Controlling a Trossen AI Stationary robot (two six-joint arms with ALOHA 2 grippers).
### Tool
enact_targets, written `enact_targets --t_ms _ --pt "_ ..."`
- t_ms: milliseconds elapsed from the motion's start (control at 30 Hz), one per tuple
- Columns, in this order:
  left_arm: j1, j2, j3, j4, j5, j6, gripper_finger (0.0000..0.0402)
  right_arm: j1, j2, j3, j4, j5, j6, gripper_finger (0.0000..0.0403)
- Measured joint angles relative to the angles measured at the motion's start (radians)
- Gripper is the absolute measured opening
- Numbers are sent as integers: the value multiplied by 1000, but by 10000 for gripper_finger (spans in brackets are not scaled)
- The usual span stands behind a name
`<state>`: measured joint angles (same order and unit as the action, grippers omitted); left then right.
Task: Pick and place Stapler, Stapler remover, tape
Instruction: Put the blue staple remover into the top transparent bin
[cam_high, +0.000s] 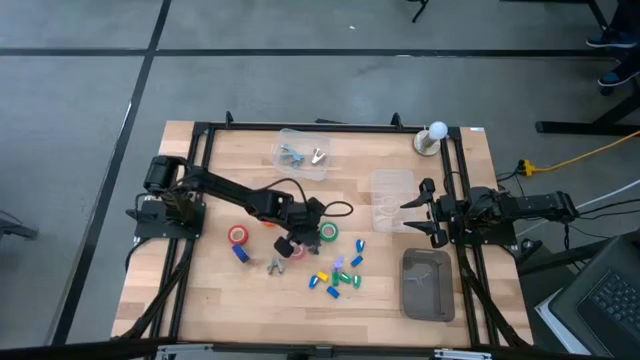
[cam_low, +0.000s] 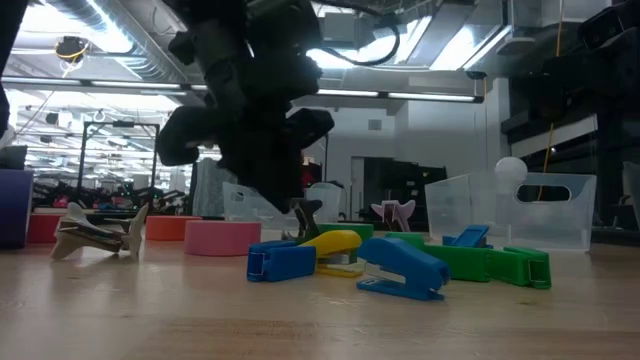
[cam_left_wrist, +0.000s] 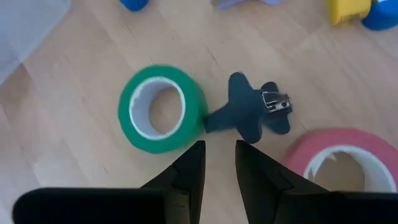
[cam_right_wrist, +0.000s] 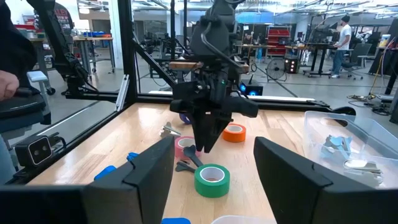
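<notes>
Hovering just above the table, the left gripper (cam_left_wrist: 216, 163) points down with its two fingers (cam_left_wrist: 188, 171) close together, a narrow gap showing between them and nothing pinched in it. Its tips hang right beside the green tape (cam_left_wrist: 160, 109), which lies flat on the wood with its pale centre facing up. Touching the green tape on one side is a dark stapler remover (cam_left_wrist: 249, 113), lying flat with its metal claws pointing away from the roll. Just past the remover from the green tape sits a pink tape (cam_left_wrist: 339, 162), also flat. Farther out, on the far side of the left arm from the green tape, a red tape (cam_high: 238, 235) rests well apart, and an orange tape (cam_right_wrist: 234, 132) lies behind the gripper. A cluster of small staplers (cam_high: 337, 277), blue, yellow and green, is scattered near the green tape, toward the table's front edge. The right gripper (cam_high: 412, 206) waits well apart from the green tape, at the table's right side, its fingers spread wide and empty. Beside it stand a clear bin (cam_high: 392, 198) and a grey tray (cam_high: 428, 285).
</notes>
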<state>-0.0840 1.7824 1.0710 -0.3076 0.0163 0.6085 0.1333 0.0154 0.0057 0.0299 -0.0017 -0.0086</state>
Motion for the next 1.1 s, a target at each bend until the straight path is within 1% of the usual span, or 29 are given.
enact_targets --t_ms 300,500,867,1100 --pt "-2 0 0 -18 -12 -26 81 0 0 0 0 0 0 225" --pt "-13 0 0 -18 30 5 83 0 0 0 0 0 0 225" --pt "-71 0 0 -5 0 8 83 0 0 0 0 0 0 225" --pt "-72 0 0 9 -1 8 64 0 0 0 0 0 0 225"
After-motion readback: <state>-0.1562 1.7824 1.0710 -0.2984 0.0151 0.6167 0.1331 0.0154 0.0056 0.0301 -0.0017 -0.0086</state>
